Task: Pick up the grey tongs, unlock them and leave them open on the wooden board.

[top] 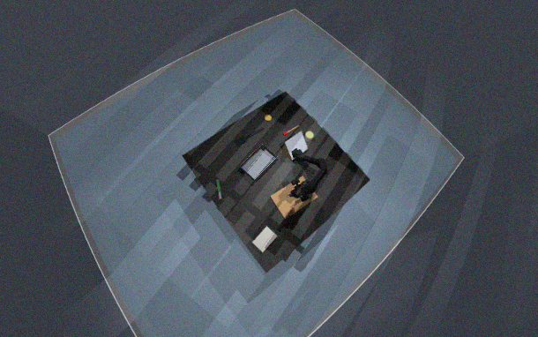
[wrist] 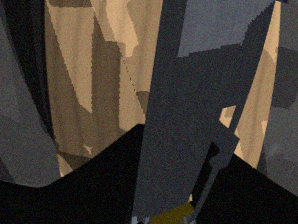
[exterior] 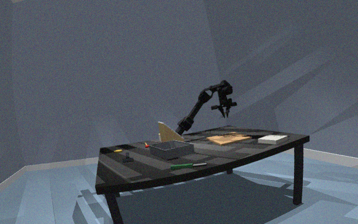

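Observation:
My gripper (exterior: 225,116) (wrist: 168,137) is shut on the grey tongs (wrist: 172,100) and is held high above the table by the wooden board (top: 282,208) (exterior: 221,141) (wrist: 127,30). In the wrist view the tongs run from the bottom centre to the top right, with a yellow part (wrist: 172,215) at the bottom. Wood shows through a small gap at their right side. In the top and exterior views the tongs cannot be made out clearly. Whether they are locked cannot be told. The roasting tin (top: 258,163) (exterior: 176,151) holds no tongs.
A white block (top: 265,239) (exterior: 272,139) lies beyond the board. A green-handled tool (top: 218,185) (exterior: 182,166) lies near the table edge. A tilted panel (top: 296,142) (exterior: 167,133) stands by the arm's base. A red-tipped stick (top: 285,133) (exterior: 147,145) and a yellow disc (top: 268,117) (exterior: 118,150) lie farther off.

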Robot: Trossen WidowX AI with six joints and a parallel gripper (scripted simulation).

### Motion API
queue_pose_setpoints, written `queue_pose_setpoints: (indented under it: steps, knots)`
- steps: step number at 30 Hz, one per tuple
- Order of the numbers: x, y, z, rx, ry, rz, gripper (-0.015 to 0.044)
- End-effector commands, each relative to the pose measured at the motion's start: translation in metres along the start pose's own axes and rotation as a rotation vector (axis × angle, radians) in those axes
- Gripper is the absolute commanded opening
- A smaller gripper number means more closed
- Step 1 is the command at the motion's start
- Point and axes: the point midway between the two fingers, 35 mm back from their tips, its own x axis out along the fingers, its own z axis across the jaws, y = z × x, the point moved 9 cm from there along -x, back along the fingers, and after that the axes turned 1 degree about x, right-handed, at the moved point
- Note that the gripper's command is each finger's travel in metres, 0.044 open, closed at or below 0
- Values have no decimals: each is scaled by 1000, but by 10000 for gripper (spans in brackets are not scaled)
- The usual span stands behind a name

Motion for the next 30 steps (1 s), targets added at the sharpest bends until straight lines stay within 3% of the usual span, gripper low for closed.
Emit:
queue_pose_setpoints:
  steps: [1,30]
  knots:
    - [4,-2,0,-2,-2,7,-150]
    - [49,-7,1,-43,6,35,-150]
